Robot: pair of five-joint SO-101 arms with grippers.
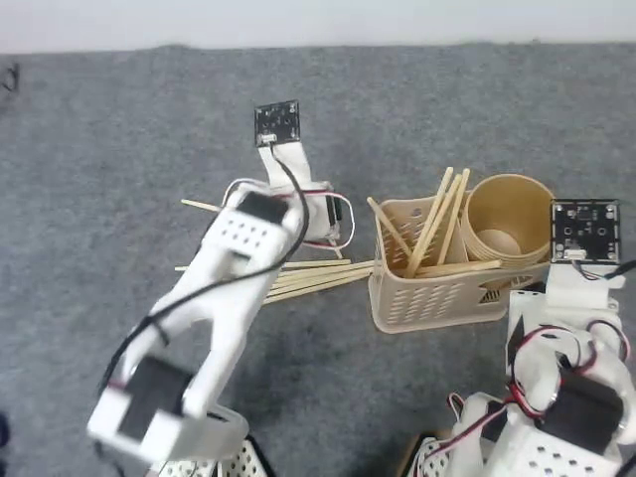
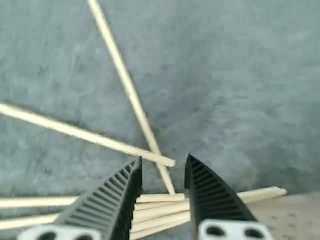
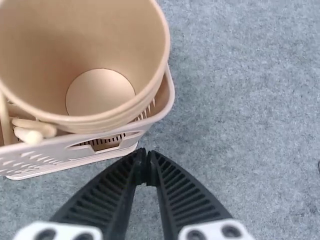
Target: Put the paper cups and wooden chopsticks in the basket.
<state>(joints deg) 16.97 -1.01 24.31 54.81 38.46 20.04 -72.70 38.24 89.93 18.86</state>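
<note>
Loose wooden chopsticks (image 1: 320, 277) lie in a pile on the grey mat left of the beige basket (image 1: 437, 301). The basket holds stacked paper cups (image 1: 507, 224) and several chopsticks (image 1: 432, 224). My left arm (image 1: 248, 238) hangs over the pile. Its gripper (image 2: 164, 159) is open just above the mat, its tips either side of a slanted chopstick (image 2: 127, 85) that crosses another chopstick (image 2: 75, 131). My right gripper (image 3: 146, 152) is shut and holds nothing. It sits close to the basket's wall (image 3: 60, 150), below the paper cup (image 3: 85, 55).
One stray chopstick (image 1: 199, 205) lies left of the left arm. The right arm (image 1: 566, 368) stands at the near right, beside the basket. Bare grey mat stretches to the far side and to the left.
</note>
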